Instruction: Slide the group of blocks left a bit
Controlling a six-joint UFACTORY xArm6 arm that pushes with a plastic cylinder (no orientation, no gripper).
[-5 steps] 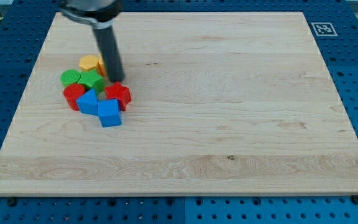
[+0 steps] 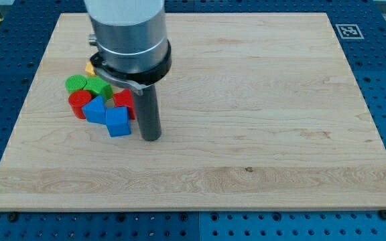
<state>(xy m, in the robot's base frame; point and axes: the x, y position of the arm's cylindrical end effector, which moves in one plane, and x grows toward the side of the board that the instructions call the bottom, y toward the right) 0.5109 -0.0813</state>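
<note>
Blocks bunched together on the wooden board (image 2: 246, 154), in the view's left part. At the far left a green block (image 2: 76, 83) over a red round block (image 2: 79, 102). Next a second green block (image 2: 100, 87), a bit of yellow block (image 2: 89, 68) under the arm's body, a blue block (image 2: 95, 111), a blue cube (image 2: 118, 122), a red block (image 2: 124, 100). Just right of the blue cube, my tip (image 2: 151, 138) on the board; touching or not, cannot tell. No pincer here, only a plain rod.
</note>
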